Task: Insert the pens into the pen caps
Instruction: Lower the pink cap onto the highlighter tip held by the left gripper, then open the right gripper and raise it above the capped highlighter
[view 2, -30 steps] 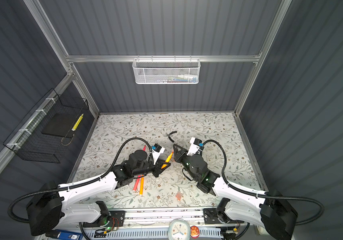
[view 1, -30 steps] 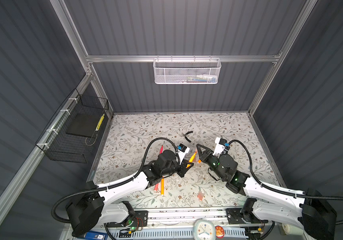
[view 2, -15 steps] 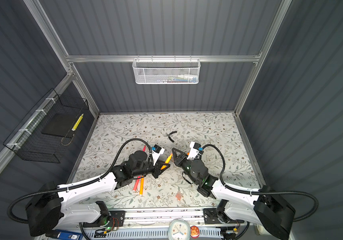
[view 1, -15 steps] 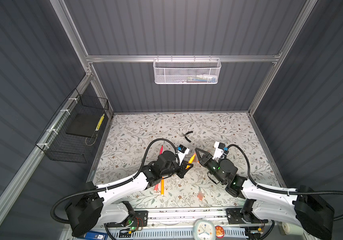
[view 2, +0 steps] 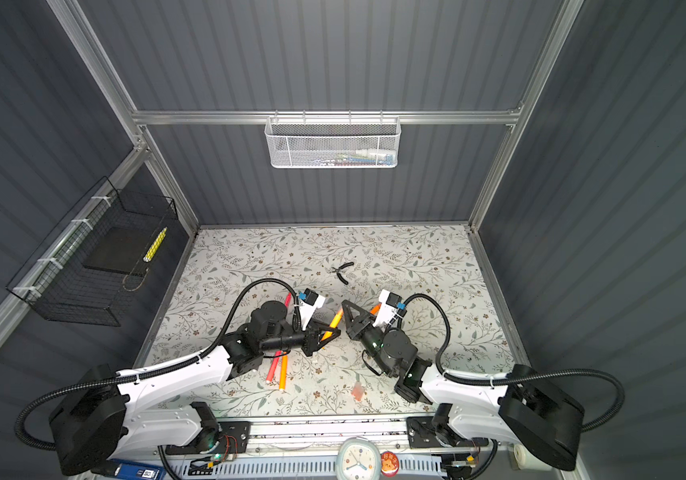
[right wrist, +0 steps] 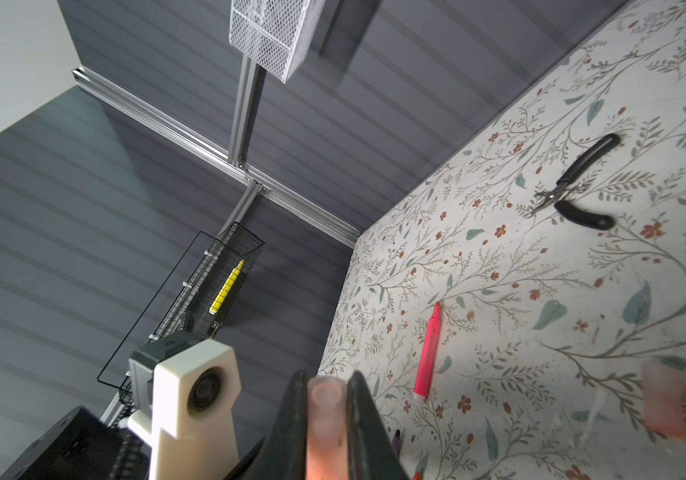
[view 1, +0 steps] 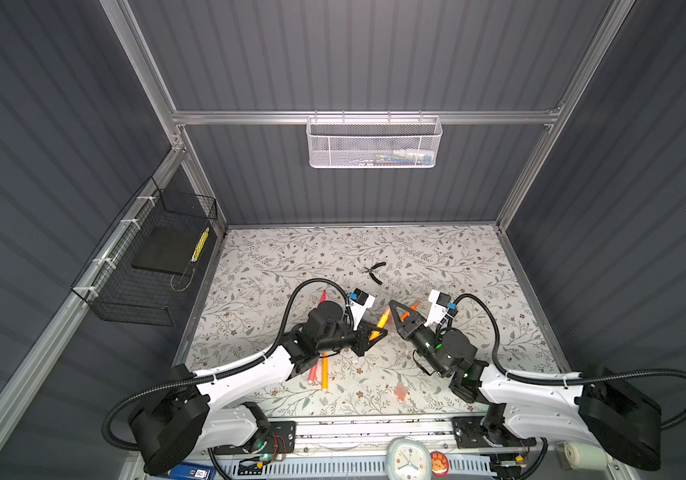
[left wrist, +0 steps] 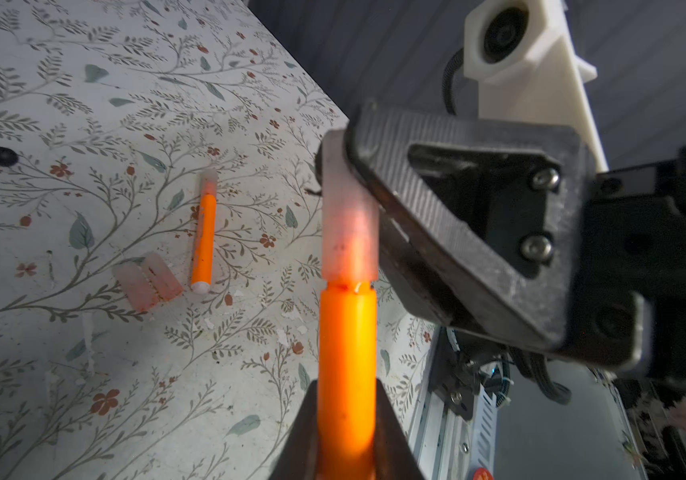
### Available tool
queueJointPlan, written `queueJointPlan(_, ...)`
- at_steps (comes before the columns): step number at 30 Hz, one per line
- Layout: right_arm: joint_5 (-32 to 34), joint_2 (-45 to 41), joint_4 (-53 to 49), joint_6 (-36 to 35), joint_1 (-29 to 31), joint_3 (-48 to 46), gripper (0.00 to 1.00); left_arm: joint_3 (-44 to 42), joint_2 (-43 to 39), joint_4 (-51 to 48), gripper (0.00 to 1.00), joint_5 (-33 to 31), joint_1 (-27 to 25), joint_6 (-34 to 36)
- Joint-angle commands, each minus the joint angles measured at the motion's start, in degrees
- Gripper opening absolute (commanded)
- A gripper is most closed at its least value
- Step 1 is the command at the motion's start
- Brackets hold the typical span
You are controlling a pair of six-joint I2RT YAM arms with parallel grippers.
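Orange pen [left wrist: 346, 332] clamped in left tool [left wrist: 345, 392], frosted pink cap [left wrist: 347, 232] over tip – right tool [right wrist: 324, 399] pinching

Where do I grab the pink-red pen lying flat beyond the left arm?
Take the pink-red pen at mid-barrel, coming straight down from above and closing across its width. It lies flat on the mat with bare mat along both long sides, and a mid-barrel hold should leave its pointed tip free for capping.

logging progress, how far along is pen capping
Done: one capped orange pen on the table. In hand: left gripper holds a second orange pen, right gripper holds the cap over its tip, gap showing. Left: at least the bare pink pen and two loose caps.
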Motion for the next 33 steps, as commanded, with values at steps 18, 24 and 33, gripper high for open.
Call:
queueJointPlan(18,0.6,2.3,11.1,-9.7,6.8,-2.4,0.17,-2.2,-7.1,7.2,0.00,1.9,2.2,-1.3)
queueJointPlan(24,0.5,0.3,9.0,-10.3,6.8,-2.1,0.40,-2.6,-9.1,5.8,0.00,0.5,2.3,0.3)
queueJointPlan(33,3.5,-11.4,0.8,-12.7,6.7,-4.5,0.63,-9.1,-12.4,11.7,0.00,-8.7,1.9,1.7)
